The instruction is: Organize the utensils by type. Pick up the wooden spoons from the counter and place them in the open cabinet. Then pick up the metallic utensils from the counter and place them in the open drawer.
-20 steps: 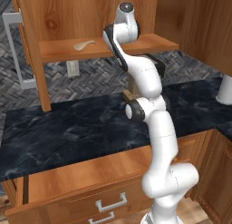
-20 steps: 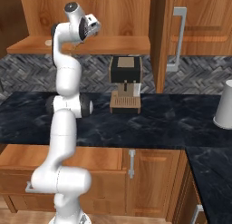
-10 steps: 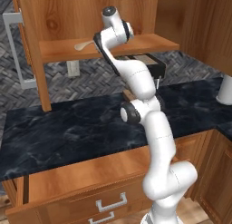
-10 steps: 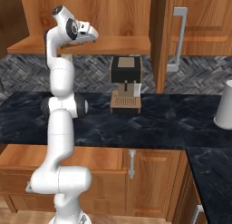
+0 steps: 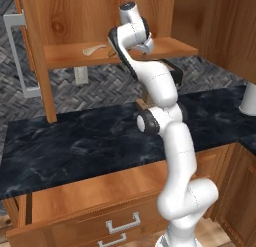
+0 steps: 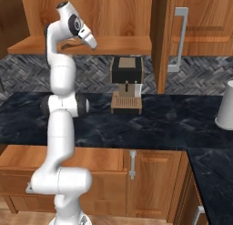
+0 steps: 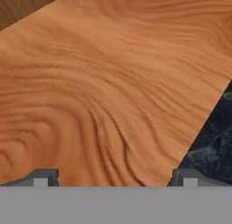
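A pale tan wooden spoon [image 5: 95,49] lies on the shelf of the open cabinet [image 5: 165,46]. My gripper [image 5: 146,47] hangs just over the shelf's front part, right of the spoon and apart from it. From the right side the gripper [image 6: 92,43] points down at the shelf [image 6: 123,45]. In the hand view the gripper [image 7: 115,177] is open, its fingertips [image 7: 43,175] wide apart with only bare shelf wood between them. The black counter [image 5: 80,141] carries no utensil that I can make out; the metallic utensils are out of view. The open drawer [image 5: 85,191] juts out below the counter.
A coffee machine [image 6: 126,83] stands on the counter under the shelf, close behind the arm. A white vessel [image 6: 225,112] sits at the far right. The cabinet door [image 5: 30,51] with its silver handle stands open on the left and is out of sight in the right view.
The hand has swung over the shelf and tipped down toward its front part. The jaws stayed wide open. The spoon on the shelf has not moved.
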You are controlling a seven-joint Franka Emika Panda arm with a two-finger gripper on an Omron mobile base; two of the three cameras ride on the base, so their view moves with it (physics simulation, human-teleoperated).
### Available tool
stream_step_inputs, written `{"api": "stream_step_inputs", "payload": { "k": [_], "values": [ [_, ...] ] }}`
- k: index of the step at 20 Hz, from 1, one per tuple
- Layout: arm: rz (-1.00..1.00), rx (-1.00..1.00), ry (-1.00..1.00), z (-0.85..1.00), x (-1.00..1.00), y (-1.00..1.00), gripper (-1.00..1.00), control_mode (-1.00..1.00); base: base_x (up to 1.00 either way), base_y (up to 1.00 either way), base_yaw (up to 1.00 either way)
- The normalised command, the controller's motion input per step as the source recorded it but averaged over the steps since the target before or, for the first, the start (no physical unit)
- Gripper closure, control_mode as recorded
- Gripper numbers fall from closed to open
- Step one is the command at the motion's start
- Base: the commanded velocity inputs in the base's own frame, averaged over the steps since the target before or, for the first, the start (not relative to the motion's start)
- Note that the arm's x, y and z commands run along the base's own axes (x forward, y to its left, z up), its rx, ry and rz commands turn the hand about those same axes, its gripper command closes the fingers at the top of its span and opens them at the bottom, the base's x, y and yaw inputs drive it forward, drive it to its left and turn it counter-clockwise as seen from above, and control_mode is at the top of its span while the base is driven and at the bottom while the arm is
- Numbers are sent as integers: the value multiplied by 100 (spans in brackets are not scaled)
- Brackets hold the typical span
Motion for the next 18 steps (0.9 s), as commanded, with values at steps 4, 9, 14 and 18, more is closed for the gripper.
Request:
{"api": "stream_step_inputs", "payload": {
  "k": [4,9,14,18],
  "values": [
    [-50,40,11,54,-25,-23,-100,-100,0,0,0],
    [-18,25,1,38,-60,-28,-100,-100,0,0,0],
    [4,1,-10,3,-96,-8,-100,-100,0,0,0],
    [23,0,-23,-4,-100,-9,-100,-100,0,0,0]
  ]
}}
